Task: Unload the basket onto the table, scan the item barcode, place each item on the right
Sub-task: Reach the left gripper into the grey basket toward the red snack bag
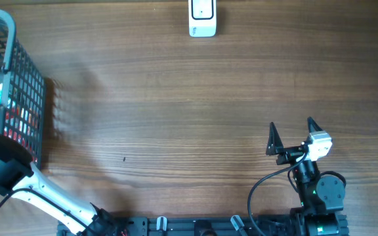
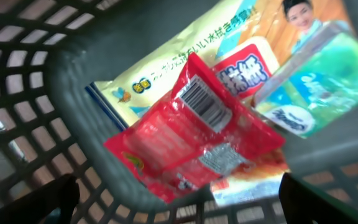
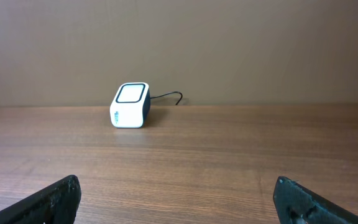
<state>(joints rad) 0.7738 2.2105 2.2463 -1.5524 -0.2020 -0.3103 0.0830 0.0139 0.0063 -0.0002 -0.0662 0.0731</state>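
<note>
Two grippers stand spread wide, and neither holds anything. The left gripper (image 2: 179, 208) hangs over the mesh basket (image 1: 25, 85) at the left edge of the surface (image 1: 176, 118), its dark fingertips (image 2: 58, 199) showing at the lower corners of the wrist view. Just beyond the near rim, the red packet (image 2: 194, 140) lies on top of the contents with its barcode (image 2: 205, 102) facing up. It rests on a yellow-green pack (image 2: 166, 56), with a green box (image 2: 309, 87) beside it to the right.

This looks like the pick-up step, with no grasp made yet. The next move calls for lowering past the rim and closing on the red packet alone, clear of the mesh and the pack beneath.

The right gripper (image 1: 293, 134) waits above bare wood, facing the scanner (image 3: 130, 106), which sits well apart at the far edge with a cable (image 3: 169, 96) behind it. Its window looks upward, so the code would probably need turning down toward it.

The left wrist view is blurred but some of the print is readable. The packet's lower end is in plain view. Overhead, the basket and left arm are cut off by the frame.
</note>
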